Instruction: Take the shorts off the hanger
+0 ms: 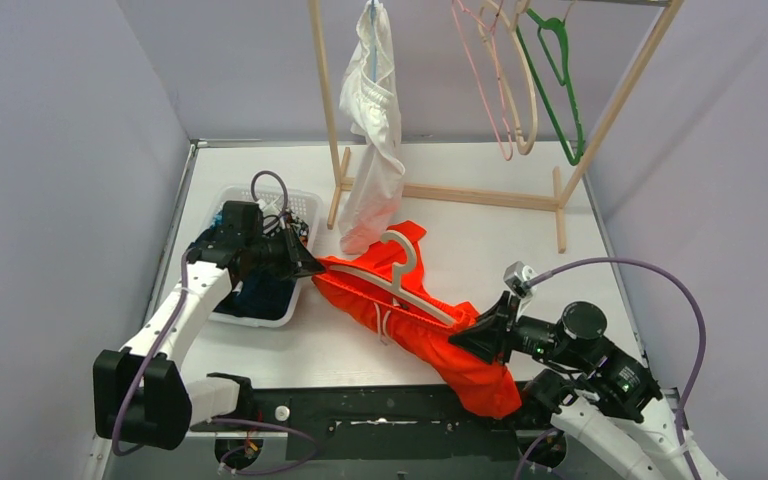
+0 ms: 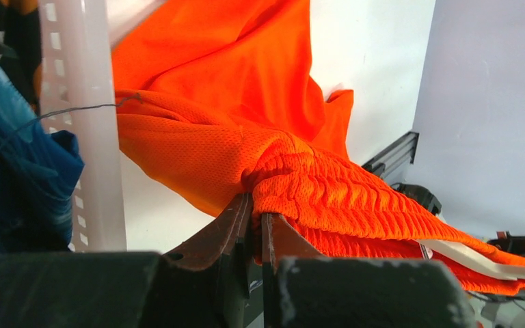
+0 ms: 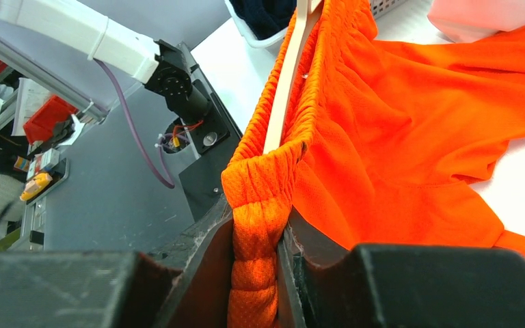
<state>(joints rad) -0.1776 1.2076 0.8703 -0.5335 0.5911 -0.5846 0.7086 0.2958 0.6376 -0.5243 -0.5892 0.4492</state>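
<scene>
The bright orange shorts (image 1: 465,372) lie stretched across the table, with a cream hanger (image 1: 415,295) still threaded through the waistband. My left gripper (image 1: 313,265) is shut on the waistband's left end beside the basket; in its wrist view (image 2: 256,205) the bunched orange elastic (image 2: 328,184) sits between the jaws. My right gripper (image 1: 472,335) is shut on the waistband's right end (image 3: 260,219), and the hanger's bar (image 3: 284,89) runs away from it along the shorts (image 3: 396,123). White shorts (image 1: 372,110) hang from the rack.
A white basket (image 1: 305,200) at the left holds dark navy shorts (image 1: 265,295) and teal-blue ones (image 2: 14,157); its wall (image 2: 82,102) stands close to my left fingers. A wooden rack (image 1: 440,190) at the back carries empty pink (image 1: 488,95), beige and green hangers (image 1: 560,80).
</scene>
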